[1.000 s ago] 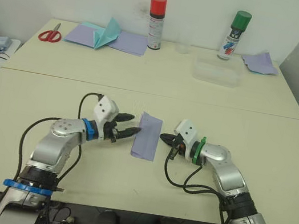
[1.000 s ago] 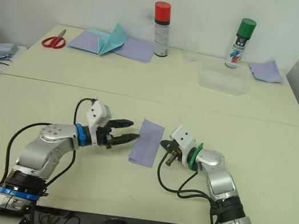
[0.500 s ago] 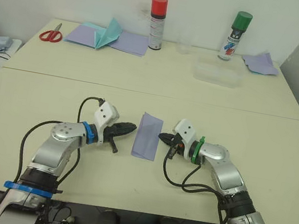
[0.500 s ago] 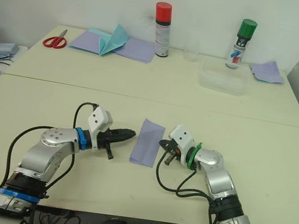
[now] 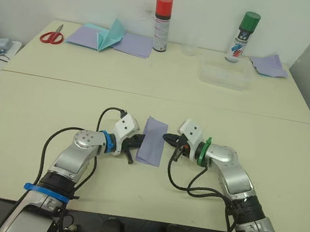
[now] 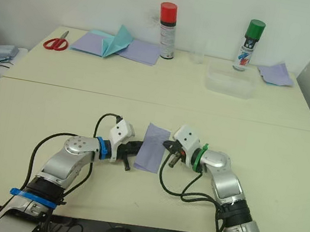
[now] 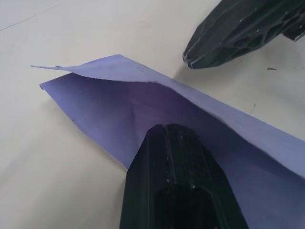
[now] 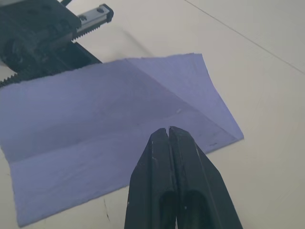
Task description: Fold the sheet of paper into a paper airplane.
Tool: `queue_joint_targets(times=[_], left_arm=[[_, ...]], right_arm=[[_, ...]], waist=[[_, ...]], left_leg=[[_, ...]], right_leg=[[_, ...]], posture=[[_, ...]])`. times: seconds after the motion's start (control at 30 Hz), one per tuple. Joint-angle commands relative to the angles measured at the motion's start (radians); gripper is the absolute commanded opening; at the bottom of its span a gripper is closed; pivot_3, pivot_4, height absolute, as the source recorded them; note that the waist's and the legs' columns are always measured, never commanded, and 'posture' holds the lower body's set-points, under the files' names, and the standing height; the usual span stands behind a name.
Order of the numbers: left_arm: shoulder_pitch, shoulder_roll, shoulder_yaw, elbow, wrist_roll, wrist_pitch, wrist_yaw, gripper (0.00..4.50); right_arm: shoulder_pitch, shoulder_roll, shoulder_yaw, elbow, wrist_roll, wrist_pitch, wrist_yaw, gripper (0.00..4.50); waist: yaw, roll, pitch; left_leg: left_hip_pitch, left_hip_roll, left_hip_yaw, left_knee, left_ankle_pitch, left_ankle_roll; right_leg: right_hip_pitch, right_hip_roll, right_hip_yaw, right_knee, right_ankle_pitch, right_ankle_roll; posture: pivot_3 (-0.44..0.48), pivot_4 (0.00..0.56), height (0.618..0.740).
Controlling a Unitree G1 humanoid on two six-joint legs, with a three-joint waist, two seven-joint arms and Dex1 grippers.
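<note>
- Tabletop (image 5: 32,130): pale cream, two slabs butted together. The far slab carries the spare items; the near one is the working area.
- Far-slab items: clear plastic tray (image 5: 224,76), red-capped spray can (image 5: 161,23), green-capped spray can (image 5: 243,36), red scissors (image 5: 52,35), a teal folded paper shape (image 5: 113,33) lying on lavender sheets.
- Sheet of paper (image 5: 152,141): lavender, folded in half into a long strip, lying flat on the near slab between the two arms. In the left wrist view its upper layer lifts slightly off the lower along the open edge.
- Left end effector (image 5: 133,146): fingers closed together, tip between the strip's layers at its left long edge.
- Right end effector (image 5: 168,139): fingers closed, empty, tip at the strip's right edge.
- Handling, as a judgement: very light, limp, creases readily, likely to slide on the smooth top. Best pinned flat with one tip while the other takes the lifted open edge or a corner.
</note>
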Motion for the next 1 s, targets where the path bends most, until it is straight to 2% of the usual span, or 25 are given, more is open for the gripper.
queue_joint_targets(times=[0.03, 0.27, 0.63, 0.77, 1.0], left_arm=[[-0.009, -0.006, 0.018, -0.045, -0.044, 0.005, -0.031, 0.02], [-0.034, 0.017, 0.029, -0.132, -0.081, 0.064, -0.052, 0.02], [-0.098, -0.020, -0.024, -0.114, -0.055, 0.060, -0.055, 0.02], [-0.115, -0.032, -0.040, -0.098, -0.045, 0.054, -0.053, 0.00], [-0.116, -0.043, -0.055, -0.078, -0.028, 0.042, -0.056, 0.00]], right_arm=[[0.000, -0.003, -0.004, -0.033, 0.003, -0.005, -0.010, 0.00], [0.024, -0.030, -0.036, -0.048, -0.003, -0.002, -0.050, 0.00], [0.073, -0.077, -0.088, -0.171, 0.052, 0.081, -0.054, 0.00], [0.076, -0.086, -0.123, -0.235, 0.102, 0.156, -0.052, 0.88], [0.060, -0.085, -0.169, -0.346, 0.191, 0.305, -0.071, 3.43]], waist=[[0.000, 0.000, 0.000], [0.000, 0.000, 0.000], [0.000, 0.000, 0.000], [0.000, 0.000, 0.000], [0.000, 0.000, 0.000]], left_leg=[[0.000, 0.000, 0.000, 0.000, 0.000, 0.000], [0.000, 0.000, 0.000, 0.000, 0.000, 0.000], [0.000, 0.000, 0.000, 0.000, 0.000, 0.000], [0.000, 0.000, 0.000, 0.000, 0.000, 0.000], [0.000, 0.000, 0.000, 0.001, 0.000, 0.000]], right_leg=[[0.000, 0.000, 0.000, 0.000, 0.000, 0.000], [0.000, 0.000, 0.000, 0.000, 0.000, 0.000], [0.000, 0.000, 0.000, 0.000, 0.000, 0.000], [0.000, 0.001, 0.000, 0.000, 0.000, 0.000], [0.000, 0.001, 0.000, 0.000, 0.000, 0.000]], posture=[[0.000, 0.150, 0.740], [0.000, 0.150, 0.740], [0.000, 0.150, 0.740], [0.000, 0.150, 0.740], [0.000, 0.150, 0.740]])
